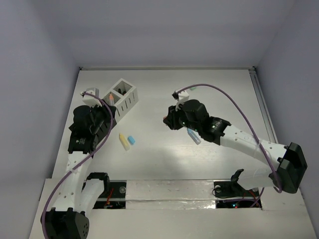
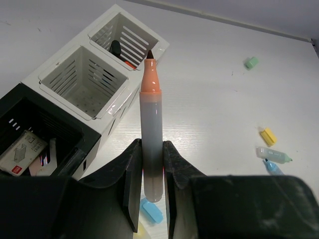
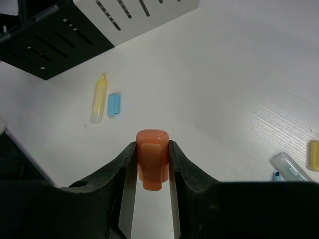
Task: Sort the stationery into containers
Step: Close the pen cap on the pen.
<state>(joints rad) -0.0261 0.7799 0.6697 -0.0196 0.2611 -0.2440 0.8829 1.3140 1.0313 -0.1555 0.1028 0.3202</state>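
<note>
Left claw [image 2: 152, 149] and right claw [image 3: 152, 149], both closed on stock near the white two-cell box [image 2: 119, 107]: left grips an upright uncapped orange-tipped marker [image 2: 151, 114], right pinches its likely orange cap [image 3: 152, 159]; step judged recapping, next needing cap aligned to tip.

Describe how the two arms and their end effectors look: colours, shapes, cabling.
Both arms match. The left arm and right arm have white link shells with black joint housings and black wrist sections. A purple cable loops loosely along each, outside the shell. The left end effector and right end effector each have two black, matte fingers with straight, flat inner faces. No markings are readable.
</note>
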